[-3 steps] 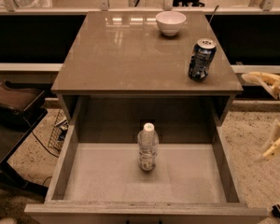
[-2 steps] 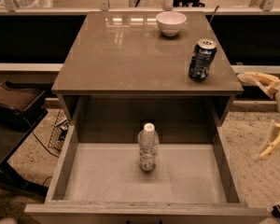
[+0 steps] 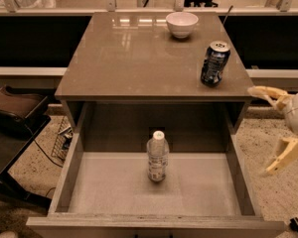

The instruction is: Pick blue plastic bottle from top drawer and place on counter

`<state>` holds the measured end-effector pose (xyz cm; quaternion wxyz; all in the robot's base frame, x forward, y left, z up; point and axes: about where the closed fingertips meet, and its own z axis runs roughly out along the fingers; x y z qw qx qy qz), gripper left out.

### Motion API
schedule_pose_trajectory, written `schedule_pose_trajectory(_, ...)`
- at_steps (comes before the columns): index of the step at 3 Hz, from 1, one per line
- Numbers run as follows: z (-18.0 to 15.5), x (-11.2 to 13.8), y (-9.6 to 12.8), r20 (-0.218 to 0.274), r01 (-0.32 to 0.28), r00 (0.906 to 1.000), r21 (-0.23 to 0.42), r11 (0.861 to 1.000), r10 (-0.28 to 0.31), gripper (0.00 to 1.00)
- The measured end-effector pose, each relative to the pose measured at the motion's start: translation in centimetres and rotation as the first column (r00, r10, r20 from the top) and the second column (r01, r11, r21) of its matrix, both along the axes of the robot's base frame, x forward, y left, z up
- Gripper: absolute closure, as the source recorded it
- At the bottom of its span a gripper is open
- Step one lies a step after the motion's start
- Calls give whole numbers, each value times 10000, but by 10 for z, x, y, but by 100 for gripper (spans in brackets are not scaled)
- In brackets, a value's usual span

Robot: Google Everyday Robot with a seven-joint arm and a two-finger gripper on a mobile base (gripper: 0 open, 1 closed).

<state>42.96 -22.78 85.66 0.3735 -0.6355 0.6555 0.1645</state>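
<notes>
The blue plastic bottle (image 3: 158, 156), clear with a white cap and pale label, stands upright in the middle of the open top drawer (image 3: 114, 192). The counter (image 3: 134, 53) is the glossy beige-brown tabletop above it. My gripper (image 3: 274, 130) is at the right edge of the view, beside the drawer's right wall and well to the right of the bottle. Its two pale fingers are spread apart, one upper (image 3: 265, 94) and one lower (image 3: 284, 155), with nothing between them.
A dark blue drink can (image 3: 214, 63) stands on the counter's right side. A white bowl (image 3: 182, 24) sits at the counter's back. A dark seat (image 3: 12, 108) is to the left of the table. Speckled floor lies on both sides.
</notes>
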Motion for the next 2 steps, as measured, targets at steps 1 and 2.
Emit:
schedule_pose_trajectory(1, -48, 3, 22, -749, 347, 9968, 974, 9946, -275, 0)
schedule_pose_trajectory(2, -95, 9, 48, -1247, 559, 9919, 2587, 9644, -240, 0)
